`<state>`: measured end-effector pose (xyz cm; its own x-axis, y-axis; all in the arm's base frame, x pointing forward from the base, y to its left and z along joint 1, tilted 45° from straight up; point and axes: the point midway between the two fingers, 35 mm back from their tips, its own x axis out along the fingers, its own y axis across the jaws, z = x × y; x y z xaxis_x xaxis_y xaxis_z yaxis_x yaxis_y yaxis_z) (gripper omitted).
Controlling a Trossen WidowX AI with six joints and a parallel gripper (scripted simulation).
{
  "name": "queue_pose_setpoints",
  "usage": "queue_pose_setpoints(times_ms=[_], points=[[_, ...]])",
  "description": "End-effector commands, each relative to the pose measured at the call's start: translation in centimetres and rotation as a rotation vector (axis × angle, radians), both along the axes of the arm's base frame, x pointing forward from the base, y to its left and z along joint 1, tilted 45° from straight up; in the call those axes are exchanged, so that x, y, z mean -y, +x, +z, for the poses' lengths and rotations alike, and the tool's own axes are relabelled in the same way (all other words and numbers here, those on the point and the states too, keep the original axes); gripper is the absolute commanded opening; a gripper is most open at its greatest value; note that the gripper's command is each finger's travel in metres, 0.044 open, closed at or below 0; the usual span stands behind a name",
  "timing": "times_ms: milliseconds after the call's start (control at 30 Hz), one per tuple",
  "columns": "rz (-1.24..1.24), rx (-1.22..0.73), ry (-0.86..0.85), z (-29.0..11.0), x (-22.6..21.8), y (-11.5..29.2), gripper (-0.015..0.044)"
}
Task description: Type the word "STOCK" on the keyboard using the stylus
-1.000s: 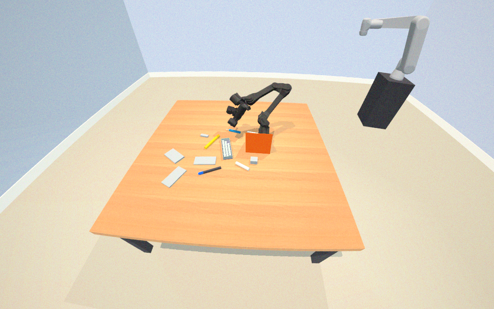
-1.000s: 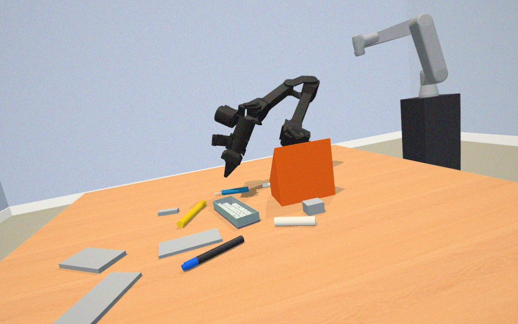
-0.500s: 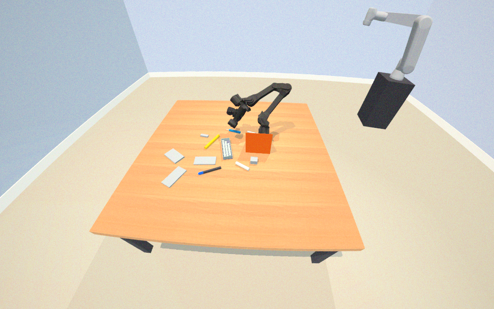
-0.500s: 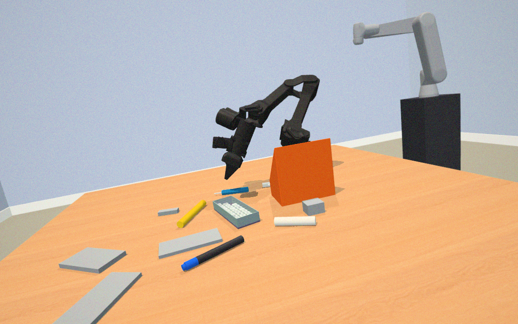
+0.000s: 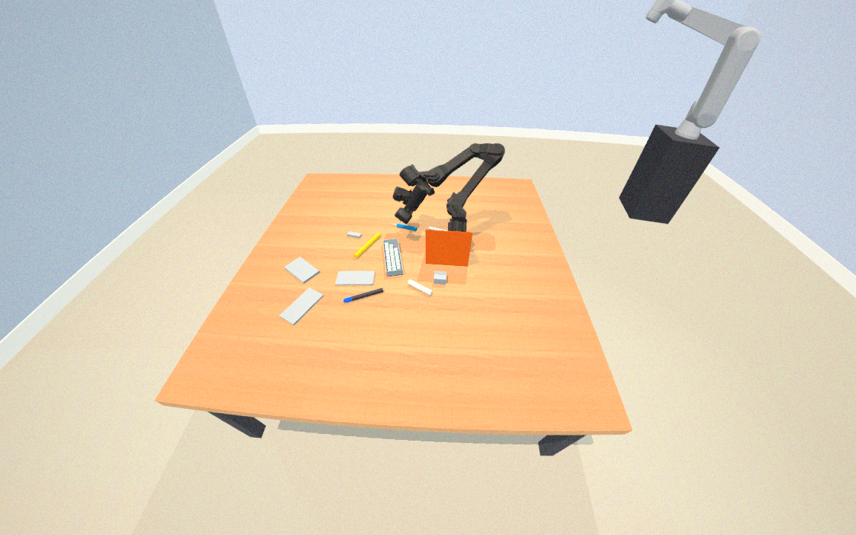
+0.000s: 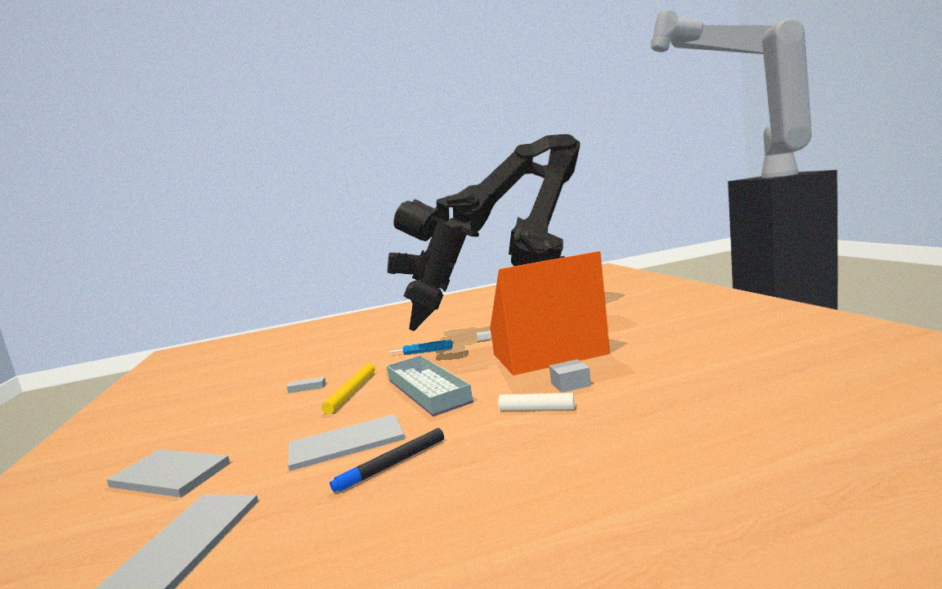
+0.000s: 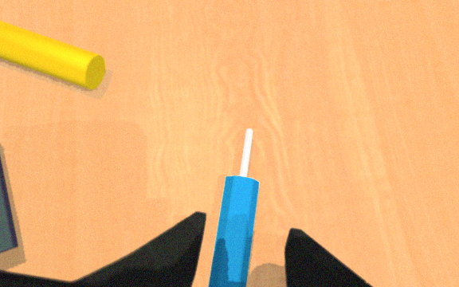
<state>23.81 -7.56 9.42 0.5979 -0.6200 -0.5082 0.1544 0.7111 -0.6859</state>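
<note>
The claw (image 7: 245, 235) hovers open and empty above the blue stylus (image 7: 235, 223) lying on the bench (image 7: 353, 119).

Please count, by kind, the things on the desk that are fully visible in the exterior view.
Sticks: 4
Flat grey slabs: 3
Grey block: 1
Keyboard: 1
Orange wedge: 1
Total: 10
</note>
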Motion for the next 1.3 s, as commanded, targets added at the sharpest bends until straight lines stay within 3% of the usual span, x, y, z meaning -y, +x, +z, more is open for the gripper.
queue_pose_setpoints(times_ms=[0,1267], points=[[0.003,-0.01,0.0,-0.5,0.2,-0.1,0.015],[0.003,-0.01,-0.002,-1.7,1.6,0.1,0.015]])
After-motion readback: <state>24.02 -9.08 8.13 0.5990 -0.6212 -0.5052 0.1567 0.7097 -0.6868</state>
